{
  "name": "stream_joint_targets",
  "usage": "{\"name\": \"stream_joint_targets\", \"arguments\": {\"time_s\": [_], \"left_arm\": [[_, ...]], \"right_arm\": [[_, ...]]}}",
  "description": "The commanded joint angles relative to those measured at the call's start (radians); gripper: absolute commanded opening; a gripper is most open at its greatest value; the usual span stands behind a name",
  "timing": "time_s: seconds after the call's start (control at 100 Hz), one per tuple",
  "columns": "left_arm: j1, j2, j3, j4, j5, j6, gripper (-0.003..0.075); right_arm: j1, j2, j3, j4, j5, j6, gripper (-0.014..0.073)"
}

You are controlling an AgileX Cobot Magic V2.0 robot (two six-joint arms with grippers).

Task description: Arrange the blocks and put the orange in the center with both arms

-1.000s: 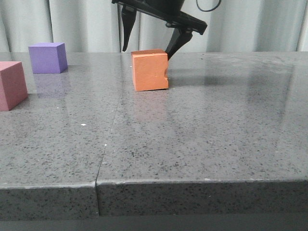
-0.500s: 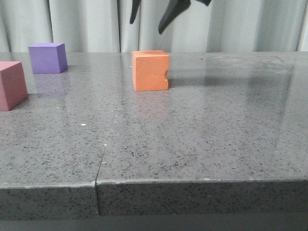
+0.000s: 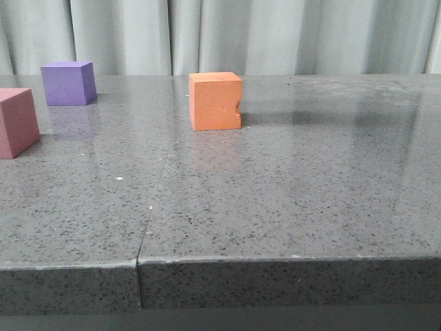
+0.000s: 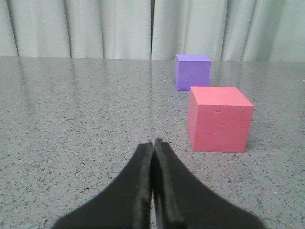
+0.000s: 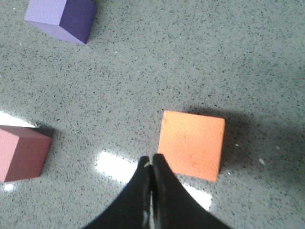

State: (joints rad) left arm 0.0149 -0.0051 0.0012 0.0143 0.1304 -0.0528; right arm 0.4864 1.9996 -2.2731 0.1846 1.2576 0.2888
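Observation:
The orange cube (image 3: 216, 101) with a notch in its right edge stands alone on the grey stone tabletop (image 3: 275, 186). The purple cube (image 3: 67, 83) sits at the back left and the pink-red cube (image 3: 17, 122) at the left edge. No gripper shows in the front view. My right gripper (image 5: 151, 159) is shut and empty, high above the table, with the orange cube (image 5: 191, 144) below and beside its tips. My left gripper (image 4: 153, 143) is shut and empty, low over the table, short of the pink-red cube (image 4: 218, 119) and the purple cube (image 4: 192, 71).
A seam (image 3: 155, 200) runs through the tabletop from front to back. Grey curtains (image 3: 275, 34) hang behind the table. The table's front edge (image 3: 275, 261) is near the camera. In the right wrist view the purple cube (image 5: 62, 18) and pink-red cube (image 5: 21, 153) lie apart.
The right gripper, open around the top of the orange cube a second ago, has risen out of the front view and closed. The orange cube stays where it was.

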Motion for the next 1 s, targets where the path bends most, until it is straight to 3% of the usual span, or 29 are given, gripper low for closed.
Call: {"name": "stream_joint_targets", "arguments": {"time_s": [0.0, 0.46, 0.99], "left_arm": [[0.001, -0.031, 0.040, -0.002, -0.084, -0.001, -0.0020], [0.001, -0.031, 0.040, -0.002, -0.084, -0.001, -0.0020], [0.001, -0.031, 0.040, 0.017, -0.084, 0.001, -0.0020]], "right_arm": [[-0.002, -0.100, 0.012, -0.008, 0.076, -0.014, -0.0069], [-0.002, -0.348, 0.375, -0.121, 0.041, -0.039, -0.0069], [-0.002, -0.740, 0.940, -0.142, -0.299, -0.039, -0.0069]]}}
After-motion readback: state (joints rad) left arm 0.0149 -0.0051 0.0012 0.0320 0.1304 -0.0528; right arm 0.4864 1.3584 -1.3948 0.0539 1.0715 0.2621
